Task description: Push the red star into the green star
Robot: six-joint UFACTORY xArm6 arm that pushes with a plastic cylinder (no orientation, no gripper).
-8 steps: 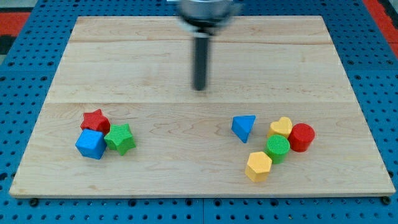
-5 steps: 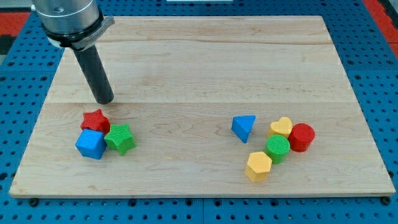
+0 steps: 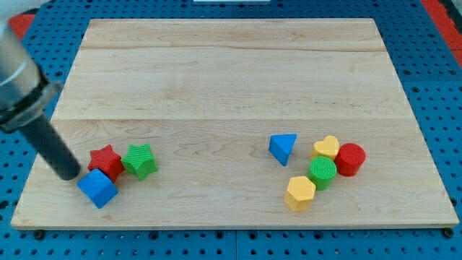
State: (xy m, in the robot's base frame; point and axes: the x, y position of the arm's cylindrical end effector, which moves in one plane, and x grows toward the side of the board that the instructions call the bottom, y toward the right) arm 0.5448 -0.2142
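The red star [image 3: 106,160] lies at the board's lower left, touching the green star [image 3: 139,160] on its right. A blue cube [image 3: 97,188] sits just below the red star, touching it. My tip [image 3: 69,174] is at the left of the red star and above-left of the blue cube, close to or touching both. The rod slants up to the view's left edge.
At the lower right lie a blue triangle [image 3: 282,148], a yellow heart [image 3: 326,148], a red cylinder [image 3: 350,159], a green cylinder [image 3: 322,172] and a yellow hexagon [image 3: 299,193]. The wooden board [image 3: 231,72] rests on a blue pegboard.
My tip swept from the board's middle to the left, then down beside the red star. The red star and blue cube shifted down; the blue cube turned. The green star stayed about where it was.
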